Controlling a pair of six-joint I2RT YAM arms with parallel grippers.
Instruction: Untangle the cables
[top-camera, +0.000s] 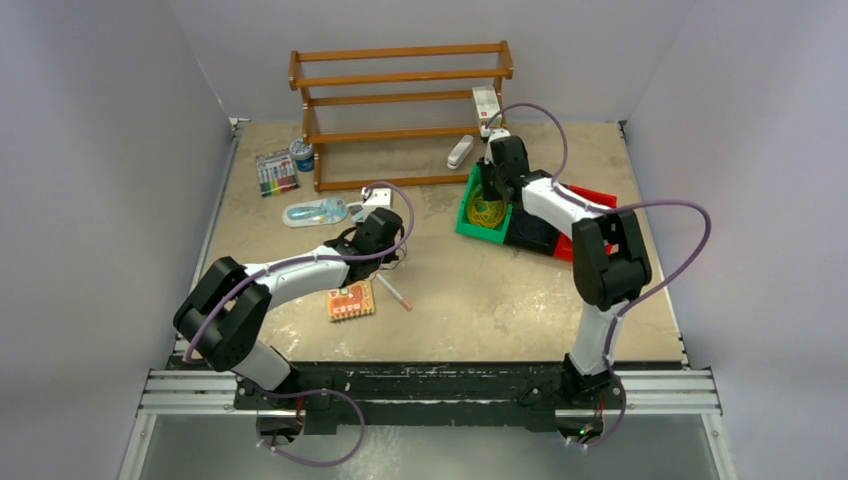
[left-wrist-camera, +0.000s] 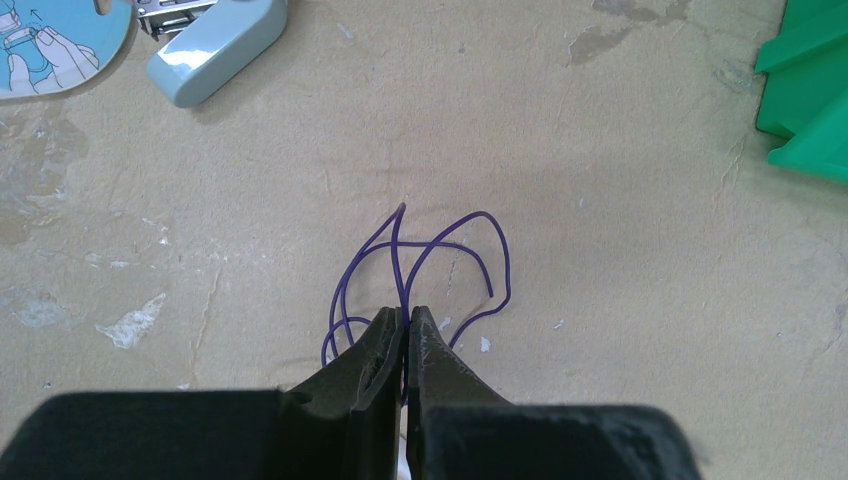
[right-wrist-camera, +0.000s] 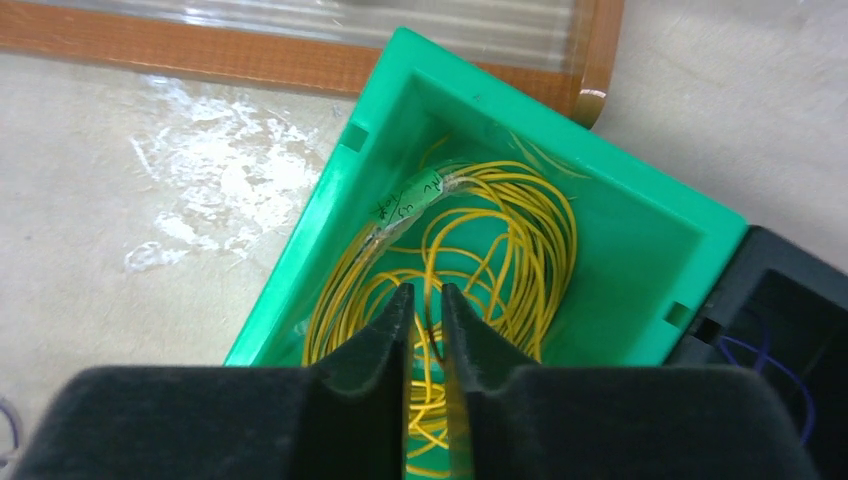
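Observation:
My left gripper (left-wrist-camera: 405, 318) is shut on a strand of the thin dark purple cable (left-wrist-camera: 455, 255), whose loops lie on the tabletop just ahead of the fingertips; in the top view it is at mid-table (top-camera: 392, 260). My right gripper (right-wrist-camera: 427, 295) hangs inside the green bin (right-wrist-camera: 640, 230), jaws a narrow gap apart, just above the coiled yellow cable (right-wrist-camera: 530, 230). The top view shows it over that bin (top-camera: 488, 200). A dark purple strand (right-wrist-camera: 785, 375) lies in the black bin beside it. No orange-red cable shows.
A wooden rack (top-camera: 400, 100) stands at the back. A light blue stapler (left-wrist-camera: 215, 50) and a blister pack (left-wrist-camera: 50, 45) lie ahead-left of my left gripper. An orange packet (top-camera: 352, 300) and a pen (top-camera: 395, 290) lie nearby. Black (top-camera: 535, 232) and red (top-camera: 600, 200) bins adjoin the green one.

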